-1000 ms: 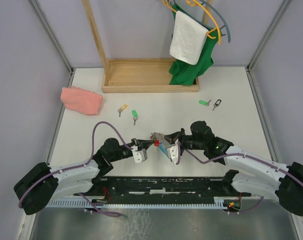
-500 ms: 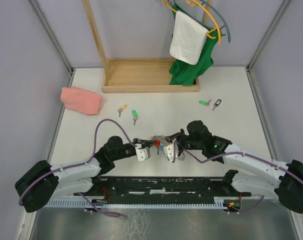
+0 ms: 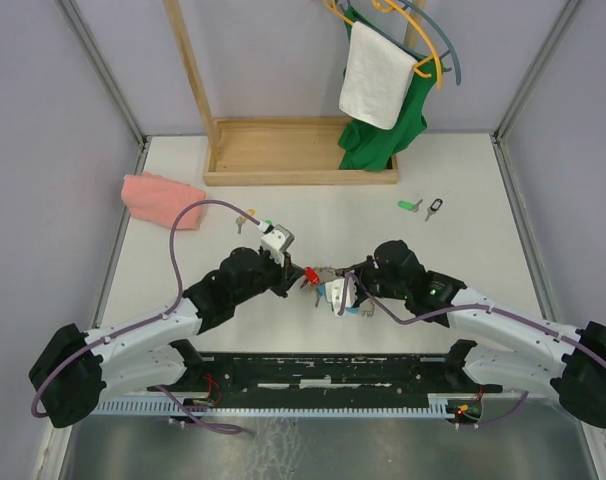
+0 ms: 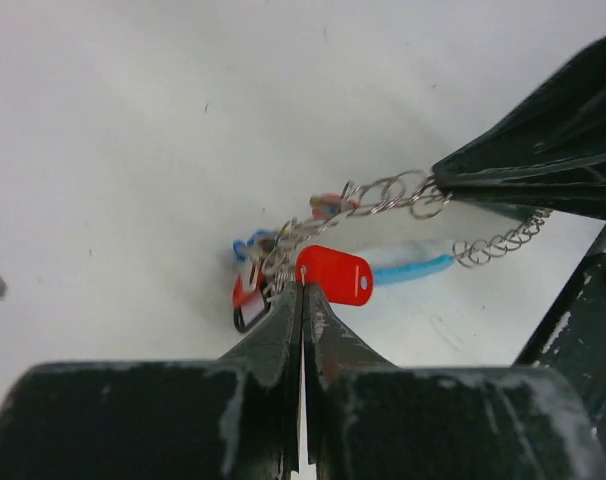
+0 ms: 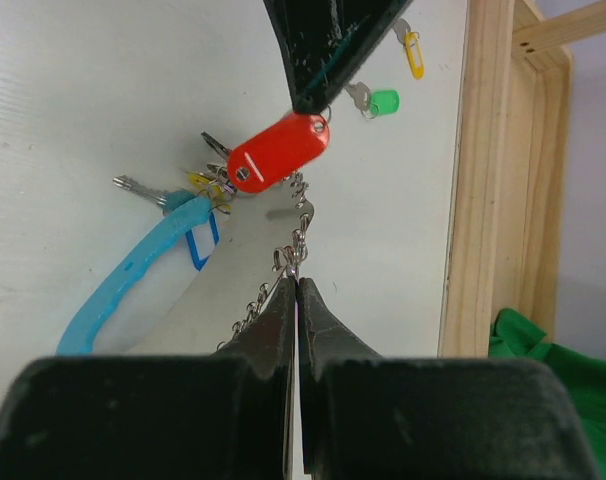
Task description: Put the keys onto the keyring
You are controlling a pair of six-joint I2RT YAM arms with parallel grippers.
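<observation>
While one red-tagged silver key [image 4: 335, 276] is clamped by the left gripper [image 4: 303, 288] and the grey metal chain [image 5: 299, 235] of one light-blue plastic keyring [image 5: 133, 285] by the right gripper [image 5: 296, 282], apparently four loose keys [image 3: 410, 206] are seen apart.

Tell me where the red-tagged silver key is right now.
Top view: the red oblong plastic key tag is front-centre above the white table, pinched by the left gripper, beside the keyring's grey metal chain held by the right gripper.

The keyring [image 3: 326, 290] is between the left gripper [image 3: 301, 272] and right gripper [image 3: 341, 290]; two keys [image 3: 411, 206] lie behind to the right, a cloth [image 3: 163, 200] far left.
</observation>
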